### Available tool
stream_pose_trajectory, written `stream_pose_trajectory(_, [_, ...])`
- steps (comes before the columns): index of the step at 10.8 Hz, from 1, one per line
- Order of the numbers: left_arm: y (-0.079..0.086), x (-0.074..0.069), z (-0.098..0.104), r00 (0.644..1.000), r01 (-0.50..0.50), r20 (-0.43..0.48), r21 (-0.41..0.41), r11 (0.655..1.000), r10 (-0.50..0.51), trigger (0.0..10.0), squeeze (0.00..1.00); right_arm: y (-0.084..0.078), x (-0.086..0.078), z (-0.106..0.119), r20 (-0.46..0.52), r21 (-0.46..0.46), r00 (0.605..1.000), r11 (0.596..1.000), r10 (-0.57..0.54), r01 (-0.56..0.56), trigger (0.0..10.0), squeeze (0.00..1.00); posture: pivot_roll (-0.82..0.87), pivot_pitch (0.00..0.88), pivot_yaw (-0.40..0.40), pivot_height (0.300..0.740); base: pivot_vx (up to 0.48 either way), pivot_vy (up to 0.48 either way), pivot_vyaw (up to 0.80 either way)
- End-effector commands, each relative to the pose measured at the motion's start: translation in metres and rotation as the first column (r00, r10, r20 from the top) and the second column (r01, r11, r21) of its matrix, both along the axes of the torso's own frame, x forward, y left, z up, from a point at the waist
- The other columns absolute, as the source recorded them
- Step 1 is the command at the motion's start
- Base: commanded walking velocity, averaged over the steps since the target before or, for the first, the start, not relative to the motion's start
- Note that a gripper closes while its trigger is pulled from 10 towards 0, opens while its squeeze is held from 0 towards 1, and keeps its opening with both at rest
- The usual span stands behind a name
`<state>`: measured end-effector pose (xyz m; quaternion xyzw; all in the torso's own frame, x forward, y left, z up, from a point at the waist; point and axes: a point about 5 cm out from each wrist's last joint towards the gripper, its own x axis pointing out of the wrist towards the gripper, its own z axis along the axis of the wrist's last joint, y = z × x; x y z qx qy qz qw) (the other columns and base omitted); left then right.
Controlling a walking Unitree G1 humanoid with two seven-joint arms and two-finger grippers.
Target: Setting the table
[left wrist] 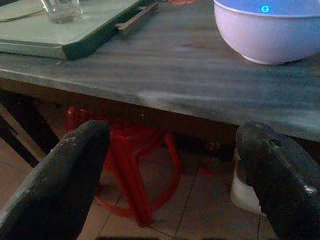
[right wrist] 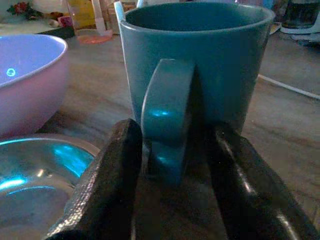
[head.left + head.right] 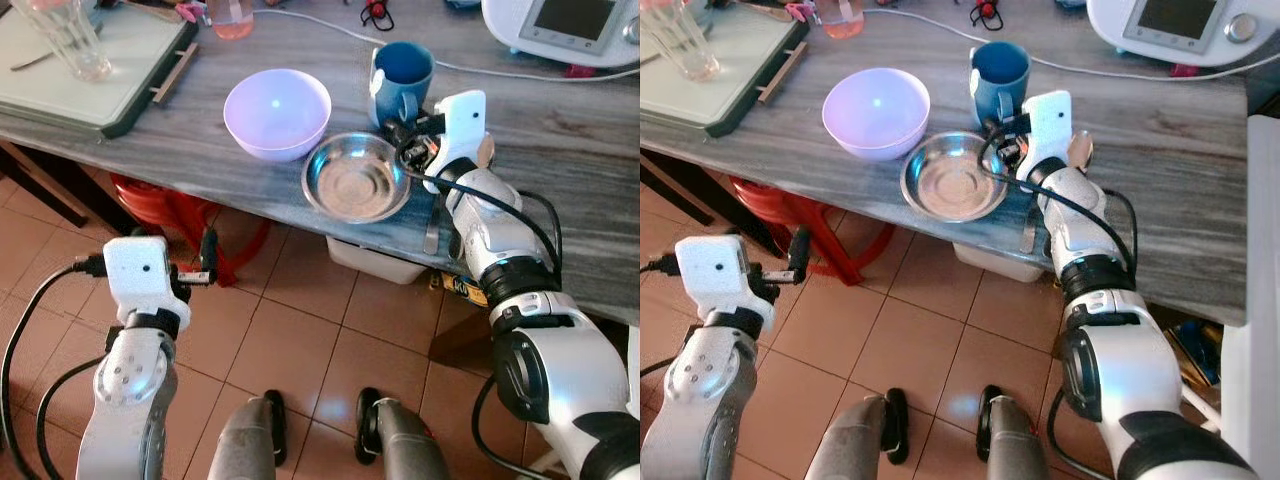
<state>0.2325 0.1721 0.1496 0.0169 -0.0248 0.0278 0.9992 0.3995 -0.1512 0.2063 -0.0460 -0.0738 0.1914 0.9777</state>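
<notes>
We see a grey wood-grain table (image 3: 560, 130) whose near edge carries a stainless steel bowl (image 3: 355, 180); a lilac bowl (image 3: 277, 112) sits just beside it, farther from that edge. Behind the steel bowl stands a blue mug (image 3: 402, 80), upright, handle toward us. The right gripper (image 2: 172, 200) reaches over the near edge, its two black fingers (image 2: 107, 185) spread either side of the mug's handle; whether they press it we cannot tell. The left gripper (image 1: 170, 175) is held in front of the table edge over the tiled floor (image 3: 290, 340), fingers apart, holding nothing. A tray (image 3: 90, 75) with a drinking glass (image 3: 72, 35) occupies the far left corner.
</notes>
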Motion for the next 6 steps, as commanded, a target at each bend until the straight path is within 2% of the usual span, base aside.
stream_pose_trajectory(1, [0.004,-0.001,-0.006,0.999,-0.026,-0.021,0.007,1.0,0.027,10.0,0.0,0.001,0.001,0.013,0.055,-0.03,0.998,1.0,0.008,-0.006,10.0,1.0,0.14,0.239,0.037,0.74,0.0,0.0,0.0])
stream_pose_trajectory(6, [0.004,0.005,-0.017,0.996,-0.078,-0.049,-0.005,0.997,0.077,10.0,0.0,-0.01,-0.006,0.028,0.174,-0.015,0.983,0.998,-0.065,0.069,10.0,1.0,0.11,0.191,0.022,0.74,0.0,0.0,0.0])
